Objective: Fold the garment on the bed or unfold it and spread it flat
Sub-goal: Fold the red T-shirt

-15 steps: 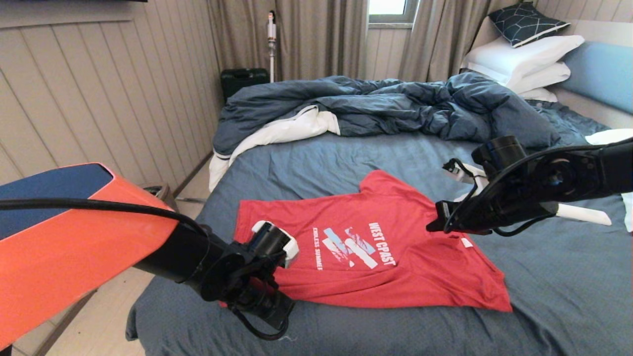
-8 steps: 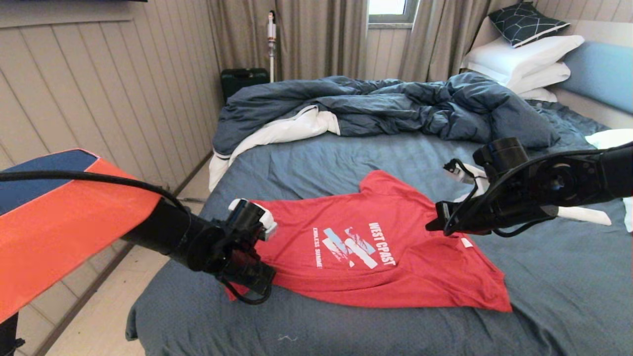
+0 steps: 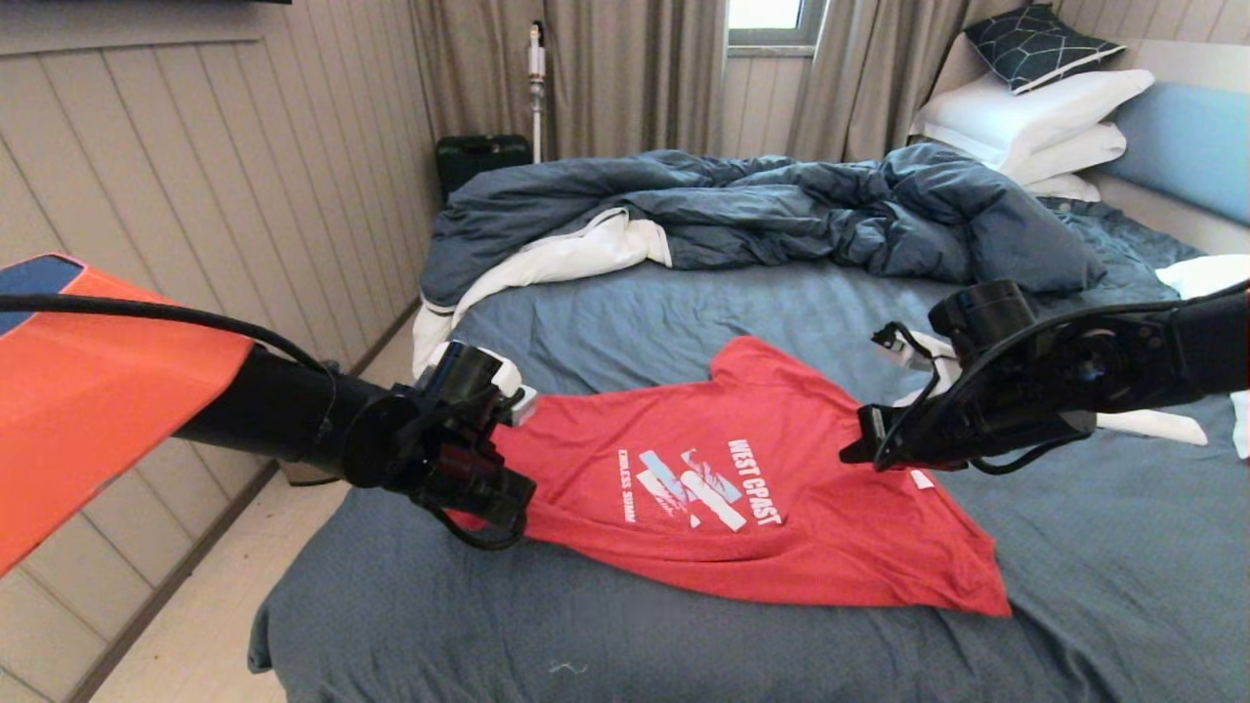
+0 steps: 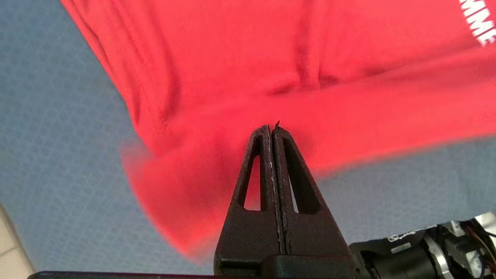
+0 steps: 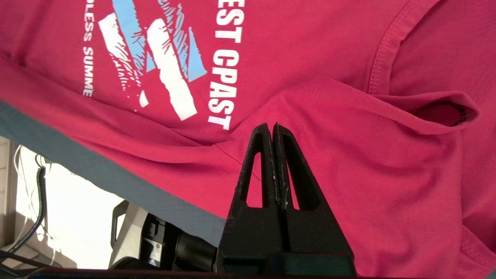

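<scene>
Since the earlier frame the left gripper (image 3: 508, 503) has moved toward the bed's (image 3: 605, 322) left edge. The garment (image 3: 742, 488) lies mid-bed. The right gripper (image 3: 859, 451) pinches the garment between the print and the collar. Both fingers are closed on the garment.

The left arm (image 3: 117, 391) wears an orange shell with a dark blue panel, a black cable running along it to a black wrist with a white cap. The right arm (image 3: 1104, 376) is black with a white part at the wrist, a round black joint and looping black cables. Both the left gripper (image 4: 272, 130) and the right gripper (image 5: 271, 130) have matte black, textured, wedge-shaped fingers with triangular cut-outs.
</scene>
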You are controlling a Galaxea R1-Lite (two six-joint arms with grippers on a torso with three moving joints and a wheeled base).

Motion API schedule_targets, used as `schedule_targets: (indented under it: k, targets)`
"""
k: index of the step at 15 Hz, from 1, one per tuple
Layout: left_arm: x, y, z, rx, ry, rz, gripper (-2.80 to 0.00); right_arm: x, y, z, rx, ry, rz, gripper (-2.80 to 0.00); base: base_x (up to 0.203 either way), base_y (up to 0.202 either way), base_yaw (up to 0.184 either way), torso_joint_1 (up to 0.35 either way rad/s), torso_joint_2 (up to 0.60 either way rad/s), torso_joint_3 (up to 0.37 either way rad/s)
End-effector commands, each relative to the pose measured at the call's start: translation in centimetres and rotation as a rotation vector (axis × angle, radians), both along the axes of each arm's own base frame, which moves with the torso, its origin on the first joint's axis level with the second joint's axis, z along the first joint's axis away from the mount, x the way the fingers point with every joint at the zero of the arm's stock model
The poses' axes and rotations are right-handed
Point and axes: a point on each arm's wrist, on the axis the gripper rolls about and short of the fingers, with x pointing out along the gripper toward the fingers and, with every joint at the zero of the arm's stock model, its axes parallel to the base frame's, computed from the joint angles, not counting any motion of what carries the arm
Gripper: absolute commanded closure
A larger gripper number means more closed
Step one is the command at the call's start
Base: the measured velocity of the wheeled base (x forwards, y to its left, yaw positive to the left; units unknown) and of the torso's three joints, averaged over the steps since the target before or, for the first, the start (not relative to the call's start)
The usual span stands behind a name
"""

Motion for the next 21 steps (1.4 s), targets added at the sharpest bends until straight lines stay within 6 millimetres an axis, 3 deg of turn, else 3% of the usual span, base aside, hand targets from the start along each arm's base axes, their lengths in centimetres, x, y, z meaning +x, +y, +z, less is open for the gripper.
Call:
schedule_targets:
  k: [1,5,8,13,14,15,21]
  targets:
    - [0.1,0.0,0.2,-0.003,-0.008,-0.001,0.00,0.1,0.0,-0.4,0.001,0.013,0.000,0.00,0.000,0.000,0.000,0.000,0.00,0.000]
    - [0.1,0.0,-0.3,0.001,0.010,0.001,0.00,0.1,0.0,-0.6,0.000,0.020,0.001,0.00,0.000,0.000,0.000,0.000,0.00,0.000]
    - [-1.4,1.1,-0.8,0.022,0.053,0.011,0.00,0.1,-0.1,-0.6,-0.001,0.021,-0.001,0.00,0.000,0.000,0.000,0.000,0.00,0.000]
    - [-3.0,2.9,2.1,-0.020,0.040,0.057,0.00,-0.1,-0.1,-0.9,-0.002,0.032,0.000,0.00,0.000,0.000,0.000,0.000,0.00,0.000]
    - [-3.0,2.9,2.2,-0.030,0.047,0.075,-0.77,-0.3,-0.1,-0.9,-0.002,0.032,-0.001,0.00,0.000,0.000,0.000,0.000,0.00,0.000]
    - [-3.0,2.9,2.3,-0.040,0.049,0.092,-2.80,-0.3,-0.2,-0.8,-0.002,0.028,-0.004,0.00,0.000,0.000,0.000,0.000,0.00,0.000]
    - [-3.2,2.9,0.7,-0.019,0.134,0.120,-2.80,-0.2,-1.2,-1.0,0.010,0.034,-0.020,0.00,0.000,0.000,0.000,0.000,0.00,0.000]
